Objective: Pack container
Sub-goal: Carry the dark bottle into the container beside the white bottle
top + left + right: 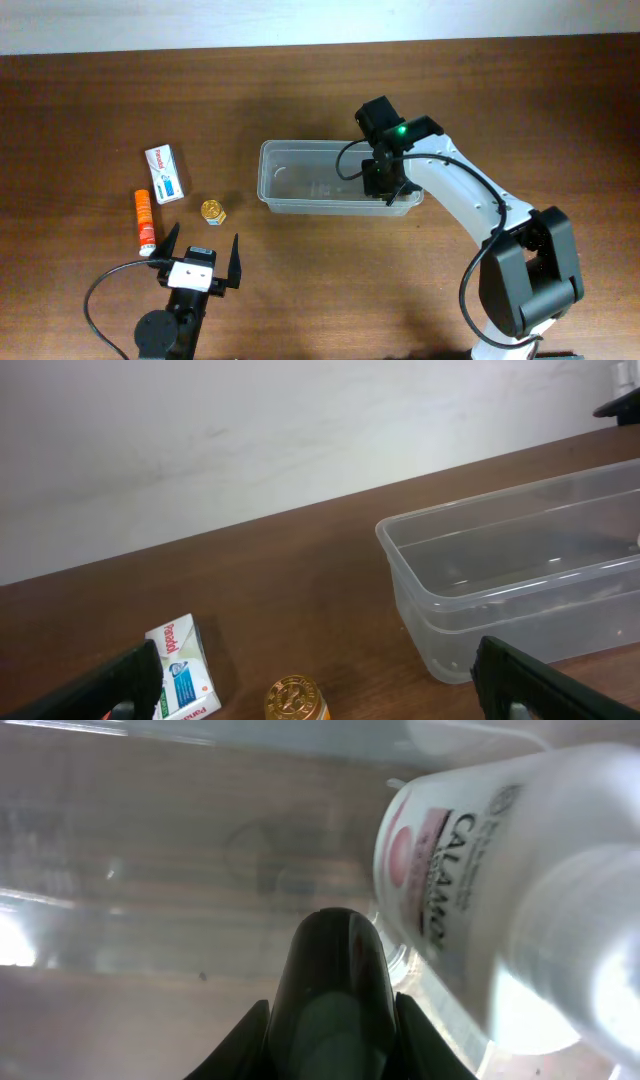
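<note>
The clear plastic container (300, 176) stands at the table's middle; it also shows in the left wrist view (500, 560). My right gripper (383, 186) reaches down into its right end. In the right wrist view its fingers (335, 960) hold a dark, glossy object over the container's floor (150, 840). A white calamine bottle (500, 870) lies just right of them inside the container; the arm hides it from overhead. My left gripper (200, 256) is open and empty near the front edge, its fingers at either side of the left wrist view (320, 695).
Left of the container lie a white medicine box (165, 173), an orange tube (146, 220) and a small gold-capped jar (213, 211). The box (180, 670) and the jar (295, 700) sit just ahead of my left gripper.
</note>
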### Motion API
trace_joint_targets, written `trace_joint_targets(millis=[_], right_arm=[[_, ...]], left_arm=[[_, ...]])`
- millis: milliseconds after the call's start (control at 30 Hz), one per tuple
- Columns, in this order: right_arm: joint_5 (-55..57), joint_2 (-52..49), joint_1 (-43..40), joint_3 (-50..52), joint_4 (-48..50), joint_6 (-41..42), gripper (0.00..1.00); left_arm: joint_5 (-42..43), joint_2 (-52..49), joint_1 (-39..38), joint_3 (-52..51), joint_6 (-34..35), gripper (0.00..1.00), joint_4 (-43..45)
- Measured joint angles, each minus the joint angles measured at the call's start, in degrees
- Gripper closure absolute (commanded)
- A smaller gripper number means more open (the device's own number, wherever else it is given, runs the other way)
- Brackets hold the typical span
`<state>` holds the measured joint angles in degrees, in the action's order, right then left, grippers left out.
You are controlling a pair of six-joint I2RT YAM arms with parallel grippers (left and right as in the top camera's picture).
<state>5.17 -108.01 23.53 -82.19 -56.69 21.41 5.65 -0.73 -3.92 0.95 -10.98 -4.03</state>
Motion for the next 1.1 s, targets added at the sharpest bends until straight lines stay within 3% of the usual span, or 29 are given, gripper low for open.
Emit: trace_joint_targets(millis=[700, 833, 1100], right_arm=[[2.64, 0.00, 0.00, 6.16, 7.30, 6.47, 0.73], [2.91, 0.00, 0.00, 6.25, 7.37, 6.84, 0.61], [2.97, 0.00, 0.00, 6.25, 7.48, 7.13, 0.56]], left_arm=[[0.00, 0.00, 0.00, 0.00, 0.00, 0.01, 0.00], [0.00, 0.00, 0.00, 0.00, 0.00, 0.01, 0.00], [0.00, 0.00, 0.00, 0.00, 0.00, 0.01, 0.00]])
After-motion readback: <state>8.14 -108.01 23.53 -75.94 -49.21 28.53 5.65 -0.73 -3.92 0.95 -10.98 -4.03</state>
